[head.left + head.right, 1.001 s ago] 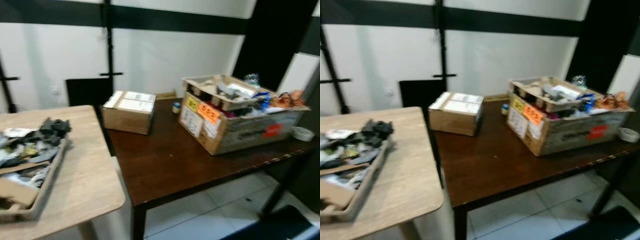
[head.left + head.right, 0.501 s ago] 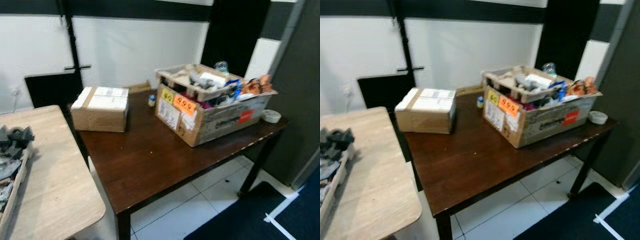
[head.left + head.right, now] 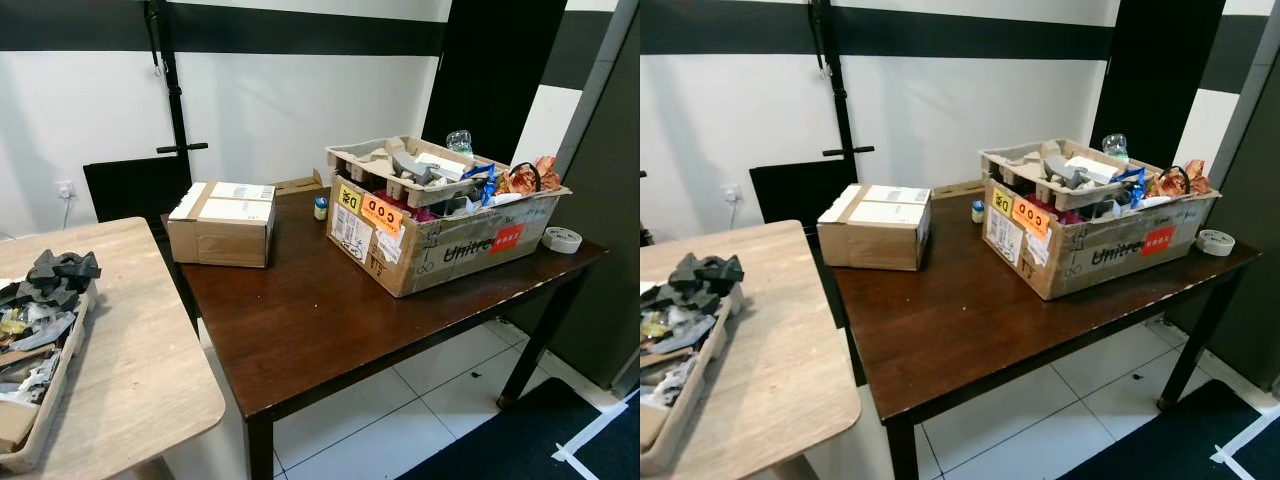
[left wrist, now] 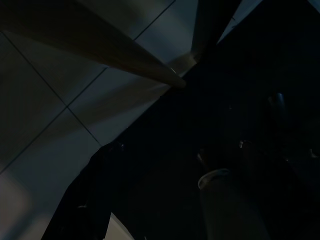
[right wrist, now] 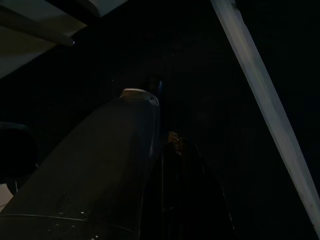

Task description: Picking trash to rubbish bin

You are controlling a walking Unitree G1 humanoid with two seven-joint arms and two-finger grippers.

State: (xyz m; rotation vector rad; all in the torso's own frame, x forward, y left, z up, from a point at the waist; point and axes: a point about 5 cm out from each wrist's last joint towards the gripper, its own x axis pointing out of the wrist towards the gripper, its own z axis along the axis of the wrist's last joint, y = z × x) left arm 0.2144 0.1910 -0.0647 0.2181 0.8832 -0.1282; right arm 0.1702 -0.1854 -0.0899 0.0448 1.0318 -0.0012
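The room had a white wall crossed by a black band, pale floor tiles [image 3: 380,440] and a dark mat [image 3: 520,440] at the lower right. Nearest, on the robot's left, stood a light wooden table [image 3: 130,350] bearing a shallow tray [image 3: 60,370] heaped with dark scraps, paper and card, which were judged to be the trash [image 3: 45,300] of the task. The heap lay with its long axis running away from the robot, along the tray. No rubbish bin could be picked out.

Both arms hung low, moving. The left wrist view was dim and gave floor tiles, a table leg and the mat; the right wrist view was darker, with a rounded dark form close by. Whether the fingers of either gripper stood apart or together could not be told. As the tray lay to the left and forward, the left arm was judged the nearer for a reach, and the robot would have to raise it from below table height.

Beyond, a dark brown table [image 3: 330,310] carried a sealed carton [image 3: 222,222] with white labels too small to read. Farther right sat an open cardboard box [image 3: 450,235] crammed with packaging and a clear bottle [image 3: 460,142]. Its side read "Unitree" beside a red sticker; orange stickers read "COD". A small bottle [image 3: 320,208] stood between the two boxes, and a tape roll [image 3: 562,240] lay near the table's right edge.
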